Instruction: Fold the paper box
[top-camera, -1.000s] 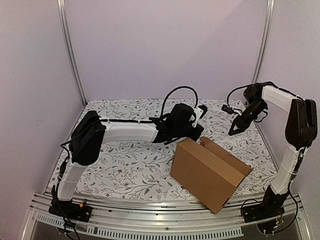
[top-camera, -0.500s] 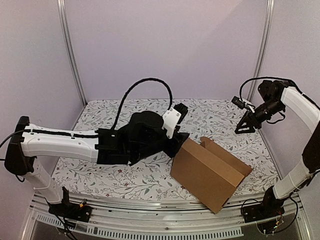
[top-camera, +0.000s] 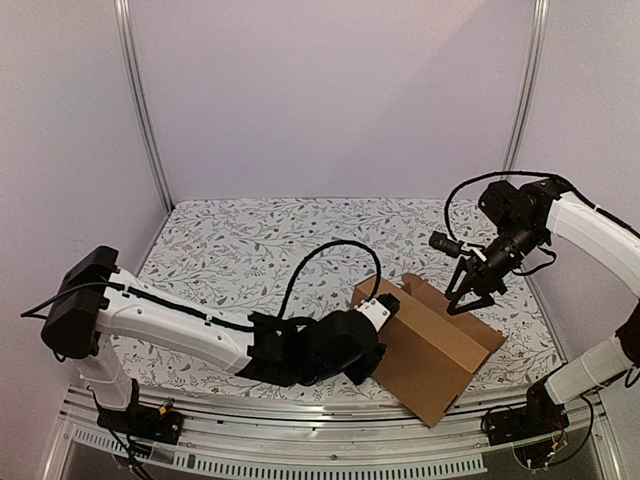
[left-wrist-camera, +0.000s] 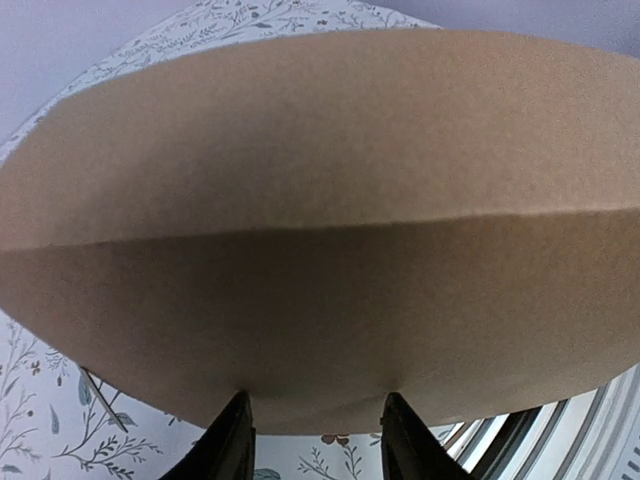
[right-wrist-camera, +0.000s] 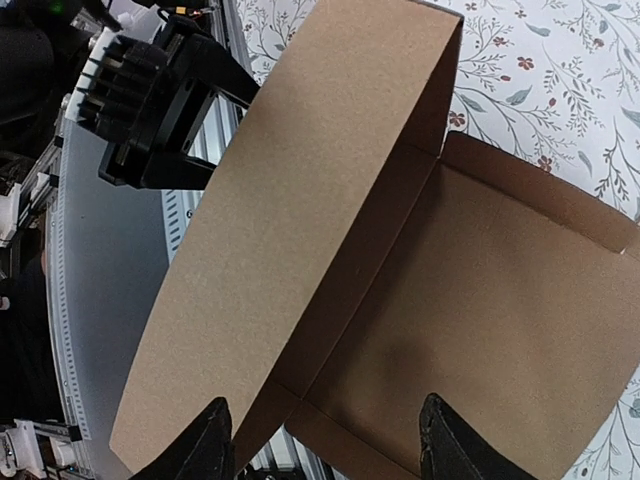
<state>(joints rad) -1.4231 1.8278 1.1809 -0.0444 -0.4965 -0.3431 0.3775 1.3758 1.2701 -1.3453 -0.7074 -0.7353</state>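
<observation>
Floral-print table cover (top-camera: 230, 250), pale walls on three sides, metal rail (top-camera: 300, 440) running along the near edge.

Item 1, the paper box (top-camera: 425, 345): brown cardboard, sitting at the near right of the table, skewed to the rail, one corner reaching close to it. One large panel (right-wrist-camera: 300, 200) is standing up on its left side; the tray floor (right-wrist-camera: 480, 330) is lying open behind it.

Item 2, my left gripper (left-wrist-camera: 314, 400): I am holding it at the top of that panel, fingers parted, gripping nothing.

Item 3, my right gripper (right-wrist-camera: 322, 405): I am hovering it over the open tray, jaws spread wide, empty, apart from the cardboard.

Step in hand, as I am judging it: bringing the raised panel over the tray. To do it well I am aiming to push on the panel's middle, not a corner, so that it is hinging along its crease rather than shoving the whole box. The right gripper should be steadying the far side or guiding the free edge down.

Room: I am finding open cloth behind and to the left of the box. The rail is crowding the front, and my right arm's base is crowding the right. Any slide should be going far-left, never toward the rail.
</observation>
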